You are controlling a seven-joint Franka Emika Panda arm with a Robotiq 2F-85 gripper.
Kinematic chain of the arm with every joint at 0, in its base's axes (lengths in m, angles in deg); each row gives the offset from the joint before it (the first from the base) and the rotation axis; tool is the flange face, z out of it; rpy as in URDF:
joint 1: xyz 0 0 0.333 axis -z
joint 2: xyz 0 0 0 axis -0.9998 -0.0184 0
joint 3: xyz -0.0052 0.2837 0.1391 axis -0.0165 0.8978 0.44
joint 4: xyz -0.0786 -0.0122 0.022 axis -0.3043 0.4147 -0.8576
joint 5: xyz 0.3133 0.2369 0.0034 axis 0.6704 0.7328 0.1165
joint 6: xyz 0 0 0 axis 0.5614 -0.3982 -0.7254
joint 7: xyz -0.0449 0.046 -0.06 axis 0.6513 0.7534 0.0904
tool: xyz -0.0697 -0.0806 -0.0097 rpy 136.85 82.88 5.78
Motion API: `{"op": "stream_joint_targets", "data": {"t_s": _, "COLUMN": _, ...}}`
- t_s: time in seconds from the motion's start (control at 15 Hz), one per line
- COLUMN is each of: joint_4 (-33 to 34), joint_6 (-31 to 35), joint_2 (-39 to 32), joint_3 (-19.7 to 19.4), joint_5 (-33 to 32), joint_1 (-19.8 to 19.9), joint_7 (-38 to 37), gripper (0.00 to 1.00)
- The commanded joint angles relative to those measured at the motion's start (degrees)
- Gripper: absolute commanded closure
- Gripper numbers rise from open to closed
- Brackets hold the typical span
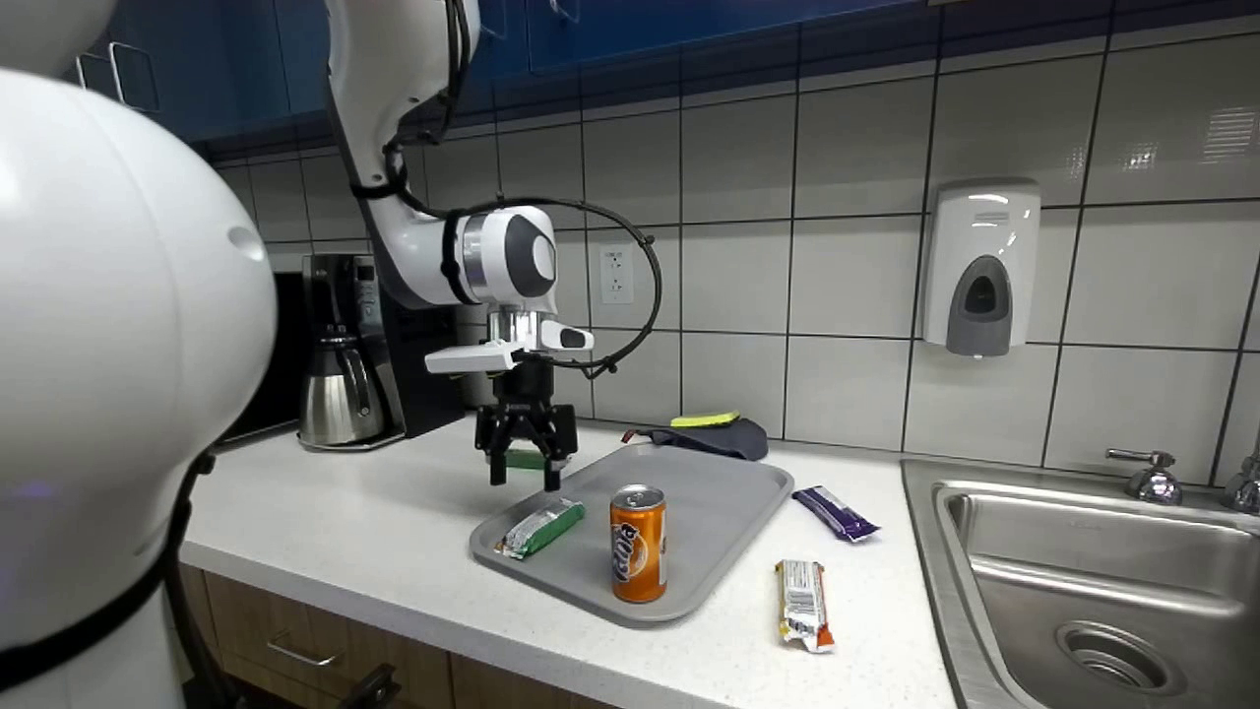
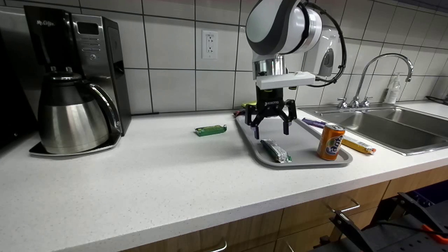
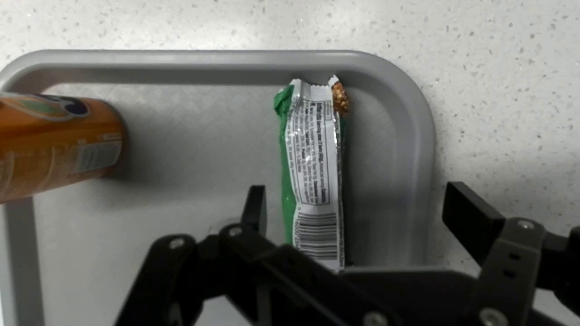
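Observation:
My gripper (image 1: 525,481) is open and empty, pointing down above the grey tray (image 1: 709,492) in both exterior views (image 2: 271,133). It is nearest to a green and silver wrapped bar (image 3: 315,167) lying in the tray's corner. In the wrist view the bar lies between the open fingers (image 3: 358,203), closer to the left one, and its lower end is hidden by the gripper. The bar also shows in both exterior views (image 1: 541,529) (image 2: 275,151). An orange soda can (image 1: 638,547) stands upright on the tray (image 2: 330,142), at the left of the wrist view (image 3: 68,145).
Another green bar (image 2: 210,130) lies on the counter behind the tray's side. A purple bar (image 1: 835,513) and a yellow-orange bar (image 1: 804,603) lie between tray and sink (image 1: 940,591). A dark cloth (image 1: 748,440) with a yellow sponge (image 1: 705,419) is by the wall. A coffee maker (image 2: 73,115) stands opposite.

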Motion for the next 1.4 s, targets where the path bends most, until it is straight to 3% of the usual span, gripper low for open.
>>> {"op": "stream_joint_targets", "data": {"t_s": 0.0, "joint_4": 1.8, "joint_6": -3.5, "joint_2": 2.8, "joint_3": 1.4, "joint_5": 0.3, "joint_1": -0.4, "joint_7": -0.8, "gripper": 0.0}}
{"op": "stream_joint_targets", "data": {"t_s": 0.47, "joint_4": 6.3, "joint_6": -4.5, "joint_2": 2.3, "joint_3": 3.0, "joint_5": 1.1, "joint_1": -0.9, "joint_7": -0.6, "gripper": 0.0}}
{"op": "stream_joint_targets", "data": {"t_s": 0.53, "joint_4": 4.7, "joint_6": -1.9, "joint_2": 2.1, "joint_3": 2.7, "joint_5": 0.0, "joint_1": -0.6, "joint_7": -0.1, "gripper": 0.0}}
{"op": "stream_joint_targets", "data": {"t_s": 1.33, "joint_4": 5.3, "joint_6": -2.5, "joint_2": 2.0, "joint_3": 2.9, "joint_5": 0.3, "joint_1": -0.7, "joint_7": -0.1, "gripper": 0.0}}
